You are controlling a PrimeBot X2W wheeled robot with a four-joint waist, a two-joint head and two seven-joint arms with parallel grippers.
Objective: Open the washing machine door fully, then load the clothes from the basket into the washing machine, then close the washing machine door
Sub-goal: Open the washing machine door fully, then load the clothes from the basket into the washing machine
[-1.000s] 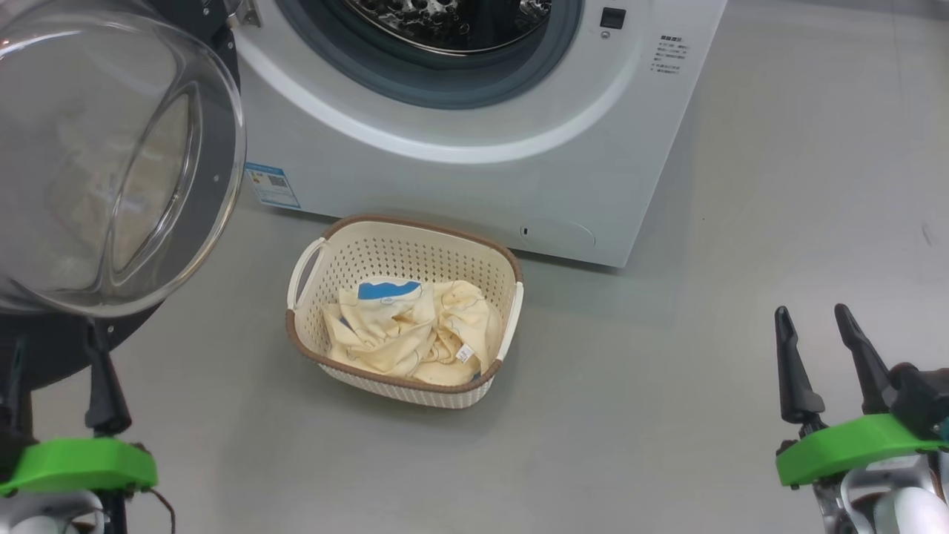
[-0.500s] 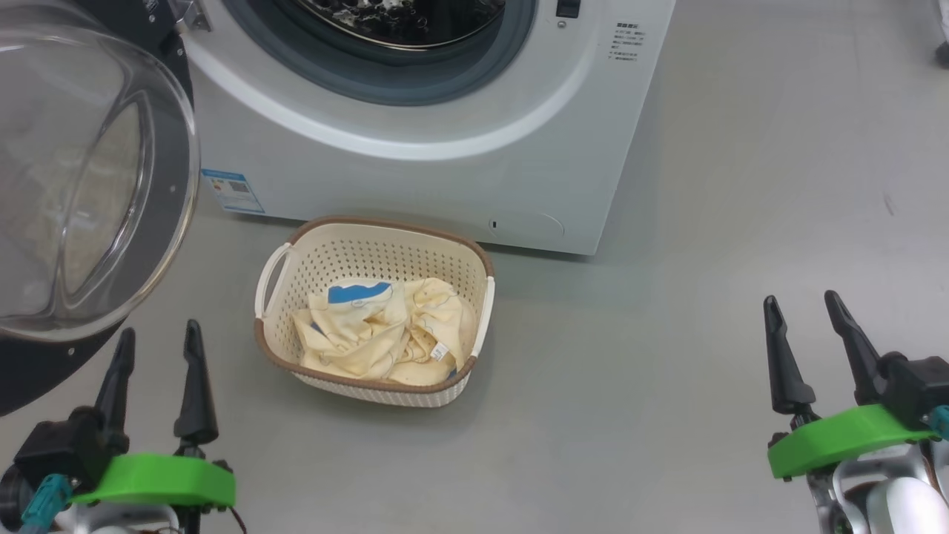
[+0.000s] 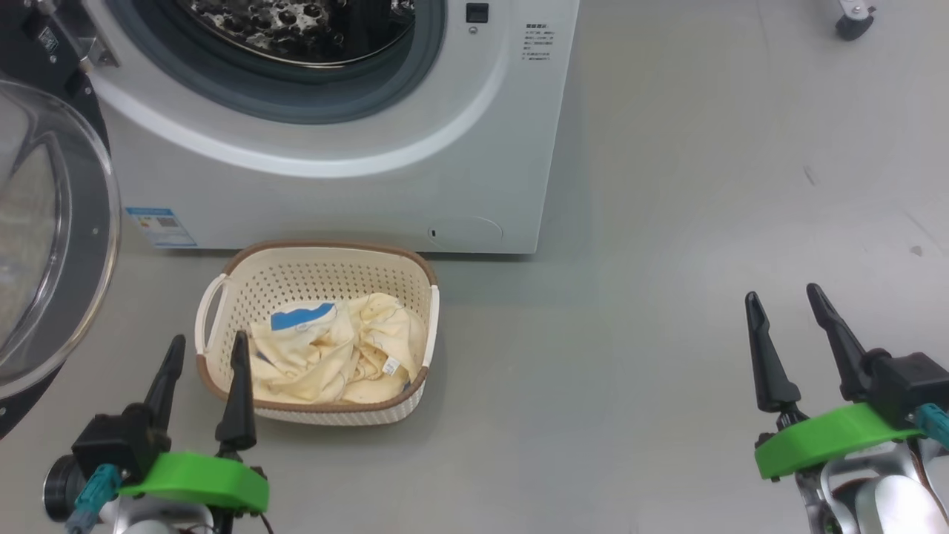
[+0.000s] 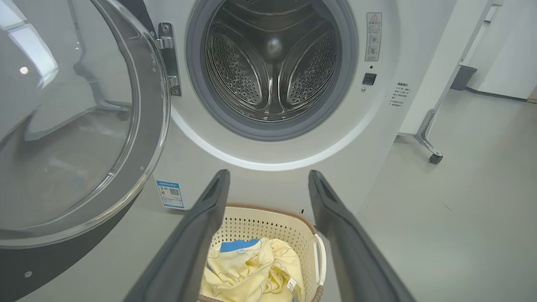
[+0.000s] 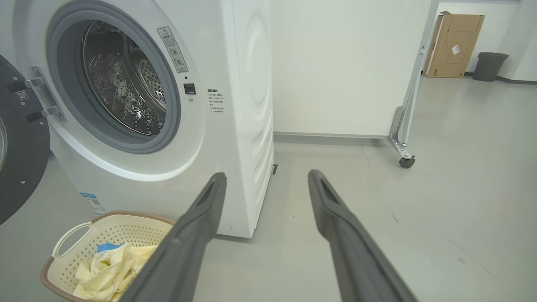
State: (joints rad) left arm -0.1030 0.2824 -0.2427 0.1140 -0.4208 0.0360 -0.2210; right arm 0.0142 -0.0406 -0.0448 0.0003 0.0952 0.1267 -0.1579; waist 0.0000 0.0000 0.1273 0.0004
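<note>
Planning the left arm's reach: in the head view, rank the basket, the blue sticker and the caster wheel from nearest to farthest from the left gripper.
1. The basket: on the floor, just ahead and right of the left gripper.
2. The blue sticker: low on the washing machine, at its left corner, behind the basket.
3. The caster wheel: far off, upper right.
</note>
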